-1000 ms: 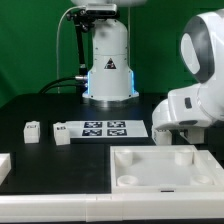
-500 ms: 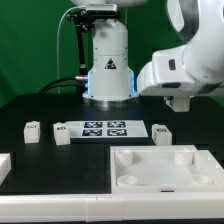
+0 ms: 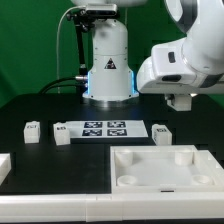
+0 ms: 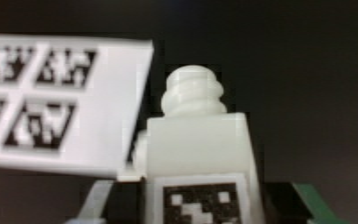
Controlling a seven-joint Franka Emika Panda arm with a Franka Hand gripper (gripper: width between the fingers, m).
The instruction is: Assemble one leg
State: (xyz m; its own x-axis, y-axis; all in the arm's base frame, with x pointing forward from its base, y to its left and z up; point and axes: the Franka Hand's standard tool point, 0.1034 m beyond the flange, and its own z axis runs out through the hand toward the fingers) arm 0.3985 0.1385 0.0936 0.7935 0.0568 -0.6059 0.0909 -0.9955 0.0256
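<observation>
In the wrist view a stubby white leg (image 4: pixel 194 150) with a black-and-white tag on its face sits between my gripper's (image 4: pixel 197 205) two fingers, its ribbed peg pointing away. The jaws are shut on its sides. In the exterior view the gripper (image 3: pixel 182 101) hangs above the table on the exterior view's right, and the held leg is mostly hidden under the hand. Three more legs lie on the black table: one (image 3: pixel 161 132) just below the gripper, two (image 3: pixel 32 131) (image 3: pixel 62 134) on the exterior view's left.
The marker board (image 3: pixel 103 128) (image 4: pixel 51 95) lies mid-table between the loose legs. A large white tray-like piece with corner sockets (image 3: pixel 165 166) lies at the front right. Another white part (image 3: pixel 3 166) shows at the exterior view's left edge. The arm's base (image 3: pixel 108 60) stands behind.
The arm has risen from low over the table at the exterior view's right. One leg below it now shows on the table. The grip width looks unchanged.
</observation>
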